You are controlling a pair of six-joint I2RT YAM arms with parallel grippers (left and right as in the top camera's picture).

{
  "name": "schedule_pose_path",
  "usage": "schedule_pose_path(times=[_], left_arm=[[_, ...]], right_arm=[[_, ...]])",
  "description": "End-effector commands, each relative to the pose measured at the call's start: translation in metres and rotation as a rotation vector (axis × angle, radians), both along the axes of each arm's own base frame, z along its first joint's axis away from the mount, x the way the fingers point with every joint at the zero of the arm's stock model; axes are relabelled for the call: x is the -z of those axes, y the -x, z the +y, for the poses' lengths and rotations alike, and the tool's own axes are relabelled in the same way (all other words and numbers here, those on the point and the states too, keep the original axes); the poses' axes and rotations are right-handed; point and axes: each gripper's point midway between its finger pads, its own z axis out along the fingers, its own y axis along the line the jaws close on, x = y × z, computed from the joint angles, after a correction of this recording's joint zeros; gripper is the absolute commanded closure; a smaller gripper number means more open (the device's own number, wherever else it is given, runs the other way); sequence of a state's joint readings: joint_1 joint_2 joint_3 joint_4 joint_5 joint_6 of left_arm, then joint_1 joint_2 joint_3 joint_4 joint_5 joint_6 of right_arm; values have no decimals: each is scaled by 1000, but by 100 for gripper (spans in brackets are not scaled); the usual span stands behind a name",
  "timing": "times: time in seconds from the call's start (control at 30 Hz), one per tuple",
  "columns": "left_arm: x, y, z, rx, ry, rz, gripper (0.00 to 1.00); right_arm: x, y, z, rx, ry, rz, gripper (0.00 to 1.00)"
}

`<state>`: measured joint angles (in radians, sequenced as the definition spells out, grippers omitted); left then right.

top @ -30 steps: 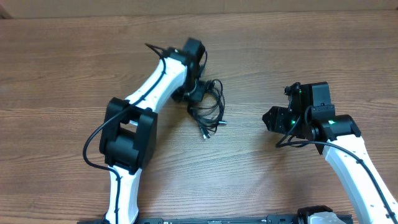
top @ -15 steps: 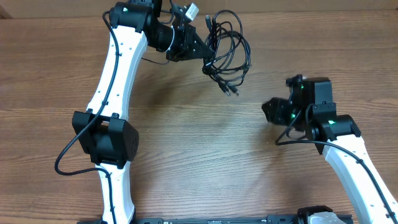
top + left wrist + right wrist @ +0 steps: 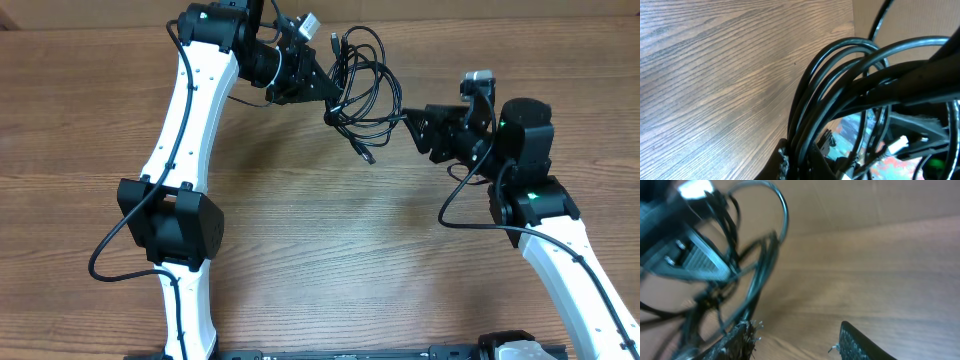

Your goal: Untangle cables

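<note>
the left gripper [image 3: 322, 92] is clamped tight on the cables [image 3: 368, 78], holding the tangle up off the table [image 3: 320, 250] near its far edge; the loops fan out to the right of its jaws, and a plug end [image 3: 366, 153] dangles below them; in the left wrist view the black cords press close to the lens; the right gripper [image 3: 412, 128] stands roughly half open with nothing between its fingers [image 3: 737, 340], just beside the right edge of the bundle; one strand runs to its tips, but whether it touches them cannot be told; in the right wrist view the loops hang up and left of the fingers
</note>
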<state>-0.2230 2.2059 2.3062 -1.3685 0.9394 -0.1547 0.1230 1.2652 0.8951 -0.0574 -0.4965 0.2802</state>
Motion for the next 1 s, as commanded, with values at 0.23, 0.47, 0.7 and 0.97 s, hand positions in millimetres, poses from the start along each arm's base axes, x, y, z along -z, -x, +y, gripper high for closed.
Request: schedule_pose_path(times=[0.23, 0.47, 0.7, 0.97], left_arm=[[-18, 2, -7, 14, 44, -35, 96], [-28, 9, -15, 44, 113, -19, 96], [-31, 13, -21, 62, 129, -13, 96], [-44, 14, 13, 32, 77, -73, 96]], right_arm=[[-55, -9, 7, 54, -311, -6, 47], [-38, -14, 24, 41, -312, 44, 47], [-23, -20, 60, -1, -301, 45, 89], [-13, -40, 2, 188, -255, 50, 96]])
